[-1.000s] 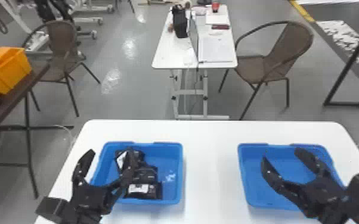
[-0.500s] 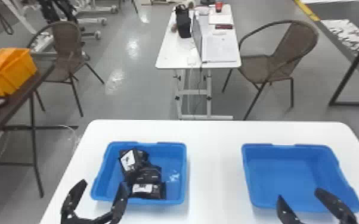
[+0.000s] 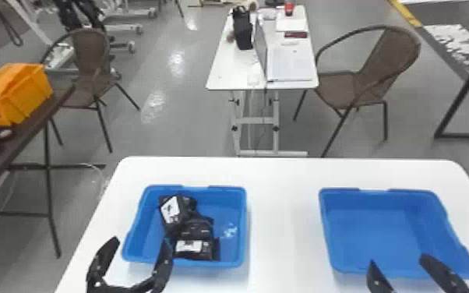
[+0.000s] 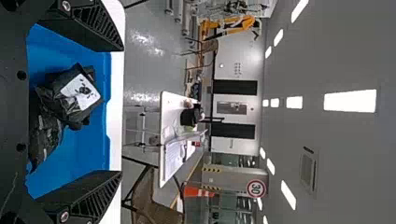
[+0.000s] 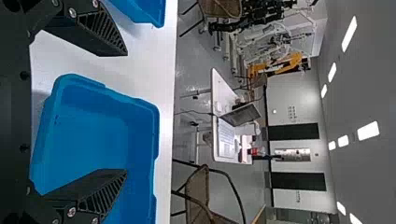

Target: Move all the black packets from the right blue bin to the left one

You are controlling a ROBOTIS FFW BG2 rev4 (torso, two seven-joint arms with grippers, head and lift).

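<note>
In the head view, black packets (image 3: 193,249) lie piled in the left blue bin (image 3: 241,226), mostly toward its left and middle. The right blue bin (image 3: 381,230) holds nothing. My left gripper (image 3: 138,249) stands open at the left bin's near left corner, with nothing between its fingers. My right gripper (image 3: 397,261) is open at the near edge of the right bin. From the left wrist, the left gripper (image 4: 122,109) spreads wide, with packets (image 4: 77,95) in the bin beyond. In the right wrist view, the right gripper (image 5: 126,112) is open and the right bin (image 5: 93,135) lies beyond.
Both bins stand on a white table (image 3: 284,233) with a bare strip between them. Behind it are a smaller table (image 3: 230,70) with a laptop and two brown chairs (image 3: 381,58). A dark table with an orange bin (image 3: 27,93) is at the left.
Both arms have drawn back toward the near edge of the head view, away from over the bins. Both grippers stay open, and the packets lie as before.
</note>
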